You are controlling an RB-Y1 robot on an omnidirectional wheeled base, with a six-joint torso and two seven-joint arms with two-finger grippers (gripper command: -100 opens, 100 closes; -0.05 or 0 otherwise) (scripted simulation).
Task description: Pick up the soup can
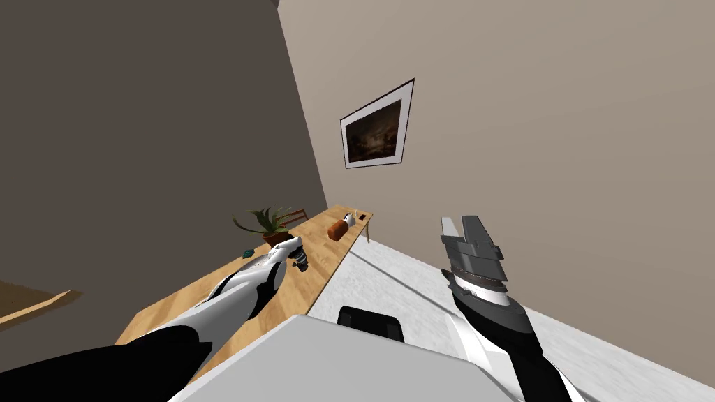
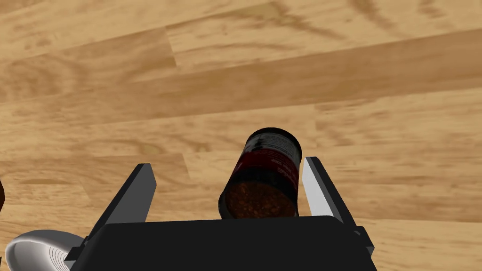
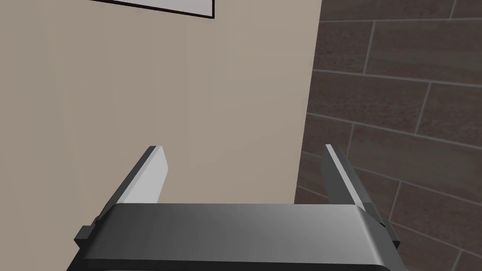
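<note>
The soup can [image 2: 266, 176] is dark with a red and white label, and its brownish end faces the gripper's body. It stands on the wooden table [image 2: 235, 70] between the fingers of my left gripper [image 2: 228, 164], which is open. The can sits close beside one finger [image 2: 316, 188] and well apart from the other. In the head view my left gripper [image 1: 299, 255] hangs over the table's middle, with the can [image 1: 301, 264] at its tip. My right gripper [image 1: 461, 225] is raised off to the right of the table, open and holding nothing.
On the long table [image 1: 209, 293] stand a potted plant [image 1: 269, 223], an orange-brown object [image 1: 338, 229], a small white thing [image 1: 348, 219] and a teal item [image 1: 247, 252]. A white rounded object [image 2: 33, 249] lies beside my left hand. The table runs along the wall.
</note>
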